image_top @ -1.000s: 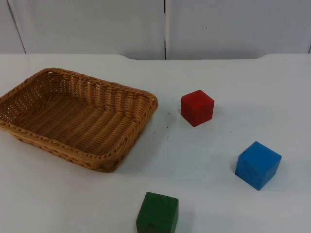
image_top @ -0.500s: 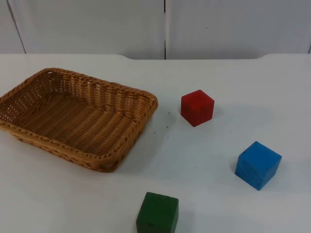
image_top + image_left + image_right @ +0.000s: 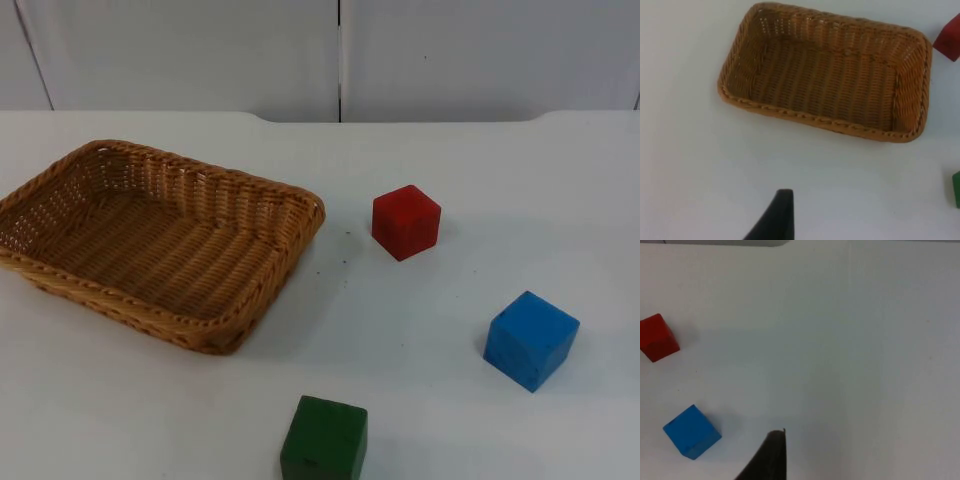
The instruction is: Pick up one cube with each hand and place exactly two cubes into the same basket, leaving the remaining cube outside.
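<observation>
Nothing done: I see the basket (image 3: 160, 240) empty, red (image 3: 406, 221), blue (image 3: 531, 339), green (image 3: 324, 438) cubes outside (around 3 to 6 o'clock of it); both grippers' fingers I probably can't tell.

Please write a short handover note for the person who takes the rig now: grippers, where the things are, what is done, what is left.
Left gripper: high above the table near the basket, holding nothing seen.
Right gripper: high above the table near the blue cube, holding nothing seen.
The basket is empty. The red cube is right of it, the green cube at the near edge, the blue cube at the right; all three stand on the table.
Done: nothing.
Left: pick one cube with each gripper, put both in the basket, leave the third out.
</observation>
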You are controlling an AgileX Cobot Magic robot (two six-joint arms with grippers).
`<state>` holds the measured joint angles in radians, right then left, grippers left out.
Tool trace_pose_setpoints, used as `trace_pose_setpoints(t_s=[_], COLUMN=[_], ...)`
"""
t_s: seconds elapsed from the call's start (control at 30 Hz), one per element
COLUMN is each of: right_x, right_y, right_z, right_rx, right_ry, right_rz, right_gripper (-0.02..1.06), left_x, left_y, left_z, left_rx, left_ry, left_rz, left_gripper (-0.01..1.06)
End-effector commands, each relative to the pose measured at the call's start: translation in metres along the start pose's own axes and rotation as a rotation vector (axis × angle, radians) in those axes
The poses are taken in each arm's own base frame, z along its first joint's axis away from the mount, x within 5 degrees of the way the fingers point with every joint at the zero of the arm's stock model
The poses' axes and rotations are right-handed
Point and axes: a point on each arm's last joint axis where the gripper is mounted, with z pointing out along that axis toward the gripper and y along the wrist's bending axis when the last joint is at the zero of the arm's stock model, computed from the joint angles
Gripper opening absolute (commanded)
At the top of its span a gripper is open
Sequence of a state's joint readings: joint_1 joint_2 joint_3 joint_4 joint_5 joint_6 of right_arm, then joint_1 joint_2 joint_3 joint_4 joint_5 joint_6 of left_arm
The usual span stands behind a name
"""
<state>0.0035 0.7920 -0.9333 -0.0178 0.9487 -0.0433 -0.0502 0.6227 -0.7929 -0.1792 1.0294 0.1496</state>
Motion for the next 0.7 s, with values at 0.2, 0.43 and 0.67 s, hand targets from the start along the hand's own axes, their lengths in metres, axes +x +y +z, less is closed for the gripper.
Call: trace_pose_setpoints(t_s=[0.2, 0.43, 0.67], right_x=[-0.019, -0.02, -0.02], right_y=[0.006, 0.014, 0.045], right_z=[0.038, 0.076, 0.1], right_rx=[-0.08, -0.14, -0.226], right_ry=[0.117, 0.236, 0.283], right_rz=[-0.026, -0.044, -0.155], right_gripper=[1.05, 1.05, 1.05], left_x=[-0.016, -0.021, -0.025], left_y=[0.0, -0.004, -0.008], left_z=[0.007, 0.024, 0.04], left_rx=[0.021, 0.11, 0.191], left_ry=[0.014, 0.086, 0.143], left_rz=[0.01, 0.023, 0.03], left_gripper=[1.05, 1.05, 1.05])
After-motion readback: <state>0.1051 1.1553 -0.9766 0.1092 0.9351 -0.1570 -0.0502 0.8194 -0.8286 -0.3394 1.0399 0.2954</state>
